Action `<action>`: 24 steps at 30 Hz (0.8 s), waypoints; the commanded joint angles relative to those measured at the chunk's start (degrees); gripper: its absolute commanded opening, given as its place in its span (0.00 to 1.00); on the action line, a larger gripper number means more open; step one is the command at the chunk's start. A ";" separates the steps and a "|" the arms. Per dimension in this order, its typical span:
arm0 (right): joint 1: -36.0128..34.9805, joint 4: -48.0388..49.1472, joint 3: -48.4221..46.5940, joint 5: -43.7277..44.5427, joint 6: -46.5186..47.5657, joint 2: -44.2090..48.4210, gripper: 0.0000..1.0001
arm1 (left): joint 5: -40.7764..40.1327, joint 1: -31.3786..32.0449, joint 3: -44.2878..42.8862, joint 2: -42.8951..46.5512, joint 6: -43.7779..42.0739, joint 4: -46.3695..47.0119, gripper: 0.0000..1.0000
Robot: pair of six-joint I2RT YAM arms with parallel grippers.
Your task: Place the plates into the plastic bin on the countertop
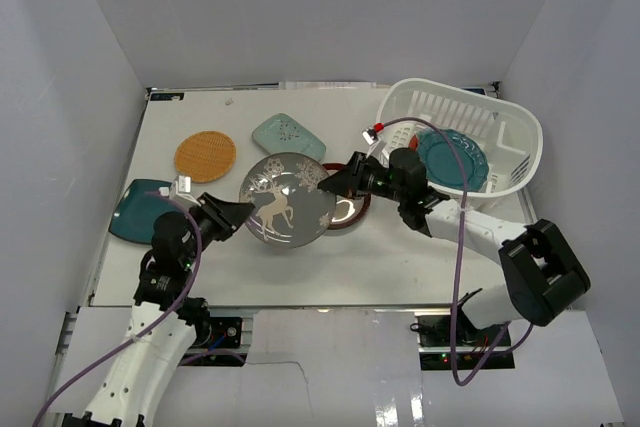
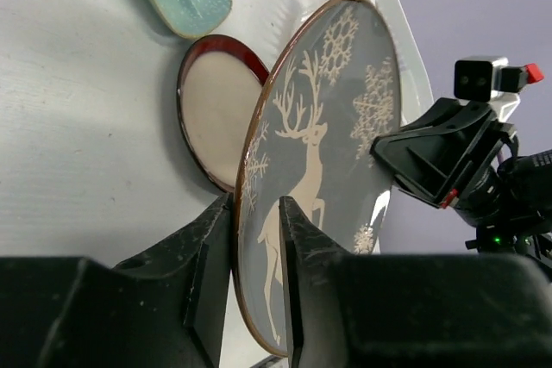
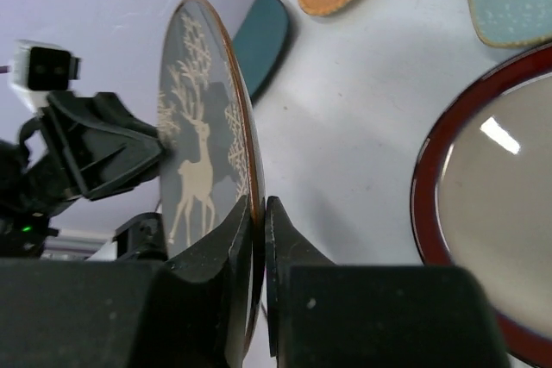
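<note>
I have the deer plate [image 1: 283, 202] pinched from the right side. The left end effector [image 1: 238, 215] is opening around its near-left rim, and the right end effector [image 1: 328, 185] is closed on the opposite rim. In each wrist view a finger lies on either face of the plate. It hangs roughly level, and I judge it clear of the desk [image 1: 400, 257]. Its right edge overlaps the red-rimmed plate [image 1: 348, 212] lying below. The bin [image 1: 440, 97] stands at the far right with the scalloped plate [image 1: 452, 159] already inside, and I cannot make out what lies under that one. The orange plate [image 1: 205, 155], mint plate [image 1: 287, 134] and dark teal plate [image 1: 135, 209] lie flat on the desk to the left. The deer plate looks like glazed ceramic, so I expect it to be rigid, fairly heavy for a rim pinch, slick under the pads and quick to chip if knocked. With so little finger depth on the lip, a one-sided hold would let the far edge droop and the glaze slide. I would want whichever end effector carries it alone to bite as deep over the rim as it can. Two arms clamping one stiff plate would also worry me, since any mismatch in motion loads the rim directly. The bin is wider than the plate, so it should go in flat or slightly tilted, kept clear of the slotted wall.
</note>
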State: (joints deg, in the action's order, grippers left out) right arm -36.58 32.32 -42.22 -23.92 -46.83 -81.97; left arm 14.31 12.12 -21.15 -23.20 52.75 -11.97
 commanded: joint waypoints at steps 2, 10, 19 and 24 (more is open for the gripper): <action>6.24 3.63 -0.06 -1.82 -1.24 7.43 0.08 | 8.62 0.80 -5.75 -2.37 1.65 11.51 0.41; 29.52 -1.47 -1.90 -9.19 -5.64 17.81 0.08 | 13.47 0.89 -6.71 -14.39 2.09 18.38 0.66; 53.19 -16.28 -2.25 -0.01 3.39 20.98 0.08 | 15.40 2.90 -6.72 -35.84 -1.68 23.21 0.77; 53.80 -19.75 -4.36 9.59 10.61 15.81 0.08 | 12.59 6.68 -8.64 -48.75 -3.44 25.59 0.79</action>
State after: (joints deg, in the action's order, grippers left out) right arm 17.23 11.33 -41.89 -19.11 -39.86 -64.75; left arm 27.81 16.93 -27.53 -68.25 51.70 10.37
